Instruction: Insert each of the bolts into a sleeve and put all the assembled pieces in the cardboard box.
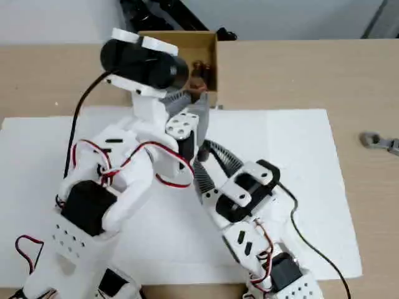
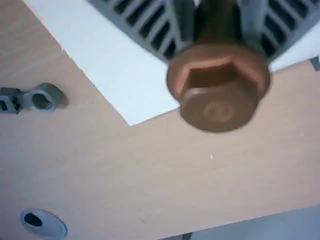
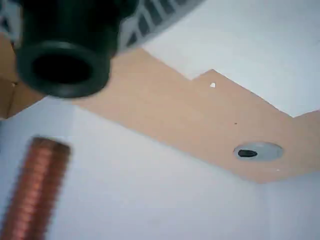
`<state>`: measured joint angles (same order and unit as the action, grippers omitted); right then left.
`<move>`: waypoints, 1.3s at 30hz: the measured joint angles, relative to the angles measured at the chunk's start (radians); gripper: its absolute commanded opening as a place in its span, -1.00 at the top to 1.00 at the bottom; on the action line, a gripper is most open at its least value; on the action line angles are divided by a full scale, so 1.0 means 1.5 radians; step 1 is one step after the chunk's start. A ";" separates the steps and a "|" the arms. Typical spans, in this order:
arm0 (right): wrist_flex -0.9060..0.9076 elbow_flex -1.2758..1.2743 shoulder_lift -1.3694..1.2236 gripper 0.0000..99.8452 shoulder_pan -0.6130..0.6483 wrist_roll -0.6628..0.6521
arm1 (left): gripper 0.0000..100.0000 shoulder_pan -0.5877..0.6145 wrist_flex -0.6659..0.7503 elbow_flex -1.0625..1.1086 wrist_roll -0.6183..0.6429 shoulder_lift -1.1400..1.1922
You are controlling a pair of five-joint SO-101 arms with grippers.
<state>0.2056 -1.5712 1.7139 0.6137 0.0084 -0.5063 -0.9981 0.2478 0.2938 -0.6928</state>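
The cardboard box [image 1: 215, 53] at the tabletop's [image 1: 280, 75] far edge holds what looks like a copper-brown assembled piece [image 1: 199, 71], partly hidden by an arm. The left gripper [image 2: 217, 22] has its fingers clenched on a copper hex bolt [image 2: 218, 90]. The right gripper [image 3: 70, 15] grasps a black sleeve [image 3: 62, 67] just above the white sheet.

A wooden table [image 1: 374, 81] is covered across its middle by a white sheet [image 1: 299, 162]. A cardboard box [image 1: 209, 43] is set at twelve o'clock, just beside the sheet's edge. A small grey part [image 1: 377, 142] is laid at three o'clock on bare wood.
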 measured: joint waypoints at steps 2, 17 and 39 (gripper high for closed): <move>0.000 0.000 0.000 1.00 0.000 0.000 | 0.99 0.000 0.025 0.017 0.000 0.000; 0.000 0.000 0.000 1.00 -0.023 0.000 | 0.99 -0.017 0.036 0.044 0.000 0.000; 0.052 -0.001 -0.001 1.00 -0.033 0.043 | 0.99 -0.040 0.037 0.058 0.000 0.000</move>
<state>0.2839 -1.5727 1.7123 0.5646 0.0729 -0.5662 -0.9429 0.3353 0.2938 -0.6928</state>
